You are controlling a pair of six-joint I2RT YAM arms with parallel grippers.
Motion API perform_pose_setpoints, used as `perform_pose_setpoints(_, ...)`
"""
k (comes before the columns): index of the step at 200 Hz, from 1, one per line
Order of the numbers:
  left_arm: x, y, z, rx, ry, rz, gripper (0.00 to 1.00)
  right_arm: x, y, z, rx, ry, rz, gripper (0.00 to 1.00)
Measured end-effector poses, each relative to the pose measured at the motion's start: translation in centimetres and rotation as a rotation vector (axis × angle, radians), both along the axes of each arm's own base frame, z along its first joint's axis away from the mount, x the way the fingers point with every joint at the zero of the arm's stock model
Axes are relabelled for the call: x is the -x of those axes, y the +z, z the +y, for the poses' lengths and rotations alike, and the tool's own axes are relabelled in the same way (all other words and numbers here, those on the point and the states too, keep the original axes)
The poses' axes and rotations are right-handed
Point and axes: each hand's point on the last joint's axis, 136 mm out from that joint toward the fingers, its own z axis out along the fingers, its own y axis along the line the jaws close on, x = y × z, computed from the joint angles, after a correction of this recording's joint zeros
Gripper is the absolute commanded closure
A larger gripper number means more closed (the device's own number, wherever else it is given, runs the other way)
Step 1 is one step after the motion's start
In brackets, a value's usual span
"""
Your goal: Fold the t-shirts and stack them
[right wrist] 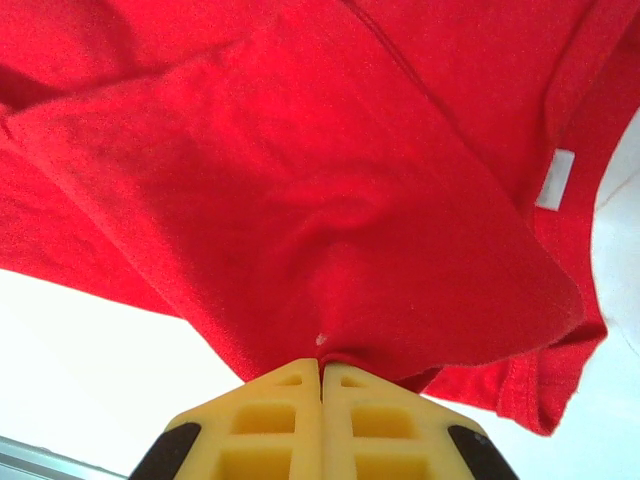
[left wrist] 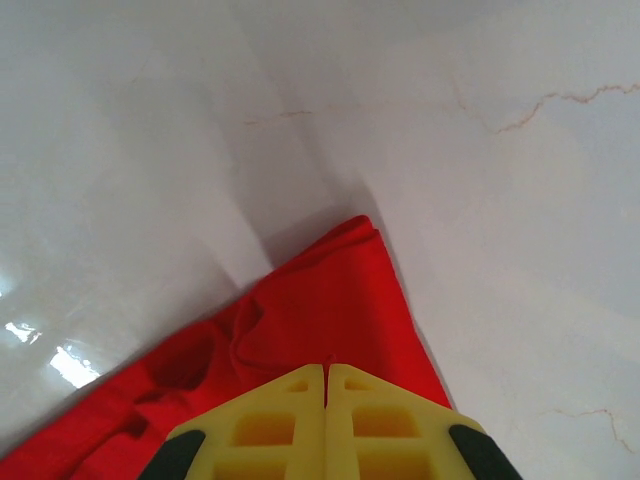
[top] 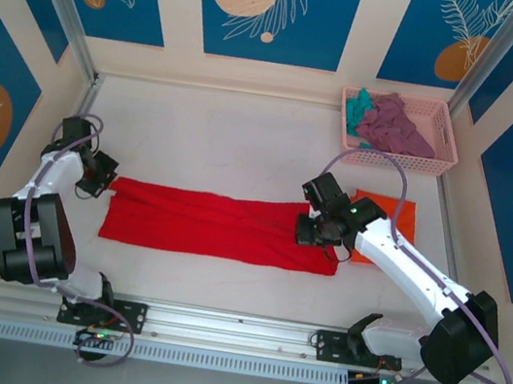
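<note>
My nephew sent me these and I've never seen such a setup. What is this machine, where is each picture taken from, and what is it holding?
These are two robot arms bolted at the near edge of a white table. One picture looks down from above; the other two come from cameras on each wrist, showing their yellow fingers. The left gripper and right gripper are each shut on an end of the red t-shirt, stretched flat between them. An orange t-shirt lies beside the right arm. A pink basket at the back holds a purple t-shirt and a teal t-shirt.
</note>
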Motion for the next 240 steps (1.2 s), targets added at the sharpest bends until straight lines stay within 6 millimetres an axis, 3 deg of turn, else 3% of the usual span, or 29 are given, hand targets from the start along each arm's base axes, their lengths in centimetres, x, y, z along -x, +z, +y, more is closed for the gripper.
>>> perform_pose_setpoints(58,0.7,0.8,-0.1,-0.005,-0.001,0.002,1.00,0.1,-0.2,-0.4,0.009,-0.012,0.013,1.00)
perform_pose_setpoints(112,2.4,3.9,0.4,-0.087,-0.003,-0.050,1.00,0.4,0.9,-1.1,-0.020,-0.031,-0.017,1.00)
perform_pose_setpoints(179,4.9,0.7,-0.1,-0.081,-0.014,0.049,1.00,2.5,-1.9,-1.7,-0.024,-0.057,0.071,1.00)
perform_pose_setpoints(240,6.4,-1.8,-0.5,-0.062,-0.016,0.111,1.00,1.9,-3.5,-1.4,-0.011,-0.072,0.103,1.00)
